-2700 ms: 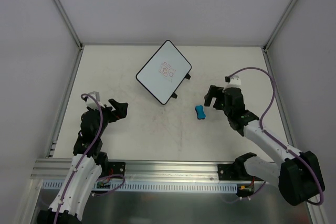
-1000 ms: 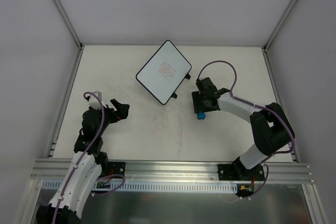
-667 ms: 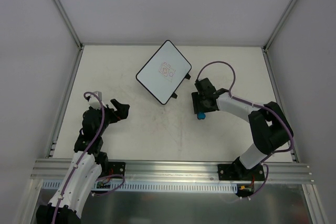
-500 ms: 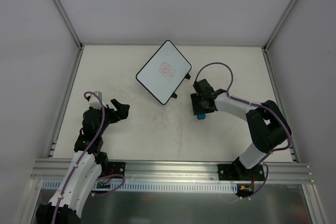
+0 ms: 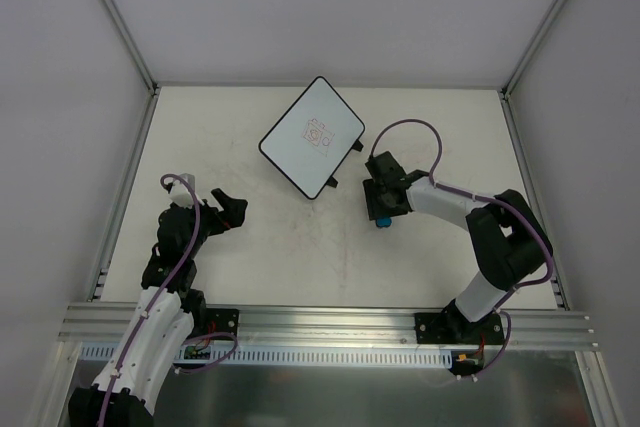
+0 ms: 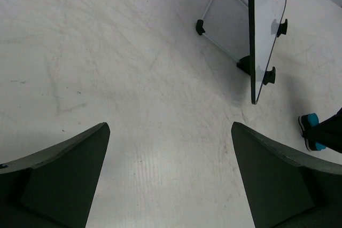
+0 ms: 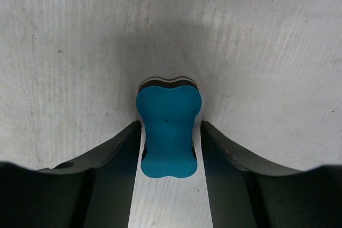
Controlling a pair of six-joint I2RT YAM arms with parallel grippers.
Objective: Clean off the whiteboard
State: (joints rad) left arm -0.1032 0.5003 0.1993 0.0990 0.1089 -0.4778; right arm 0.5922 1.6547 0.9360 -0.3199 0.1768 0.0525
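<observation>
The whiteboard (image 5: 312, 137) stands tilted at the back centre of the table, with a small red scribble (image 5: 318, 133) on its face. The left wrist view shows the whiteboard (image 6: 267, 20) nearly edge-on. A small blue eraser (image 5: 382, 220) lies on the table to its right. My right gripper (image 5: 383, 207) is down over it. In the right wrist view both fingers stand just clear of the sides of the eraser (image 7: 167, 134), so the right gripper (image 7: 170, 127) is not yet shut on it. My left gripper (image 5: 232, 209) hangs open at the left, nothing between its fingers (image 6: 64, 169).
A thin wire stand (image 6: 214, 4) props the whiteboard from behind. White walls and aluminium posts (image 5: 118, 17) enclose the table. A metal rail (image 5: 320, 332) runs along the near edge by the arm bases.
My right arm reached in over the eraser, and its jaws narrowed around the eraser, not yet touching its sides. The left arm, the whiteboard and the eraser stayed put.
</observation>
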